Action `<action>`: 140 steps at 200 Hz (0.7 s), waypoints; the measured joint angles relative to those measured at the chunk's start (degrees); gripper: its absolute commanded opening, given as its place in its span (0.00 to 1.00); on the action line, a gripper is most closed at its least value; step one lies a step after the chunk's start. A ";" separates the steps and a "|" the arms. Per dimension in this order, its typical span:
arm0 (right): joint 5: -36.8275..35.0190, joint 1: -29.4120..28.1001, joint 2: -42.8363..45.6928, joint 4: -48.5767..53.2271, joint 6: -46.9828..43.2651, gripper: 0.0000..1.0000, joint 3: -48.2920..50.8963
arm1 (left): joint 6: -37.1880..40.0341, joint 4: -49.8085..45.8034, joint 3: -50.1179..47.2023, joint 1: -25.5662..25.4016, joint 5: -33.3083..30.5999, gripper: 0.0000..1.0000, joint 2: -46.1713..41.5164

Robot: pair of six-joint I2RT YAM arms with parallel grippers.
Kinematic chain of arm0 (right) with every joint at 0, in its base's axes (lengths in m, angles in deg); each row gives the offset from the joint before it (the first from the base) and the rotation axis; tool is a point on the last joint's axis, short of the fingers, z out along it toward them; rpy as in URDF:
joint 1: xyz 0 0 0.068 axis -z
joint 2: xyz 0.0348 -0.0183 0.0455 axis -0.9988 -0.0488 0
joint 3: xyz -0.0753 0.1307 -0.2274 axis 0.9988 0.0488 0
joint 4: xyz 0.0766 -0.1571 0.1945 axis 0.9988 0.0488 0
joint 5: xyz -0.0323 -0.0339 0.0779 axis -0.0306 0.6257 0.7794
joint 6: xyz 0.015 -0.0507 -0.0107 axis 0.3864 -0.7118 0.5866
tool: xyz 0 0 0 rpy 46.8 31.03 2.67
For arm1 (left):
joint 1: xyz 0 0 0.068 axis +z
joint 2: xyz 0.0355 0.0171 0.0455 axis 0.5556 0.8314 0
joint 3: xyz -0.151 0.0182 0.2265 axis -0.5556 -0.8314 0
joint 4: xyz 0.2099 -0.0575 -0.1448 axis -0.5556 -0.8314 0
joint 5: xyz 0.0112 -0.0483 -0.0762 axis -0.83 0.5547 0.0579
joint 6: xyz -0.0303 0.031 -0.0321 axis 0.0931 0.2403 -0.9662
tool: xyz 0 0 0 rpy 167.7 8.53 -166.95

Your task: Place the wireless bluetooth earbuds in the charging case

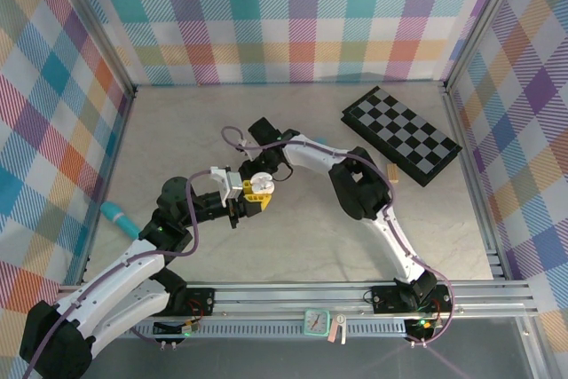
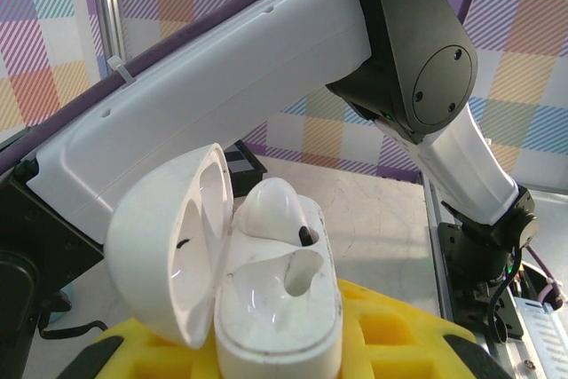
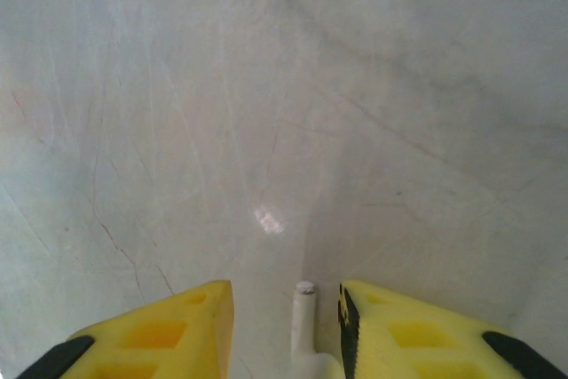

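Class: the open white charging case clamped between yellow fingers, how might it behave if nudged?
Probably rigid: the charging case shows no dent between the yellow fingers. Glossy, so likely slippery. The open lid might swing if bumped.

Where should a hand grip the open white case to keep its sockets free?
Low on the body of the white case, pinched across its sides by a hand reaching in level, as the left hand has it. The lid hangs open sideways and the sockets face up, one holding an earbud, one empty, so a higher or top-down grip would likely block insertion.
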State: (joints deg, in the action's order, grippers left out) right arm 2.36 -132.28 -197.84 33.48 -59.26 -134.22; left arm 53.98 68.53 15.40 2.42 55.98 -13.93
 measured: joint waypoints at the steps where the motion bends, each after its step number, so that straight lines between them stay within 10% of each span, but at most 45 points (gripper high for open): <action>1: -0.22 -0.09 0.00 0.04 -0.13 0.36 -0.07 | 0.00 0.00 0.00 0.00 0.00 0.06 0.00; 140: -20.41 -5.95 3.26 5.27 -9.62 0.25 2.23 | 0.24 -0.52 1.68 0.00 1.11 0.06 0.00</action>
State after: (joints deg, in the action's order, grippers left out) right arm -18.06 -138.23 -194.58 38.75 -68.87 -132.00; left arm 54.22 68.00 17.09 2.42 57.09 -13.93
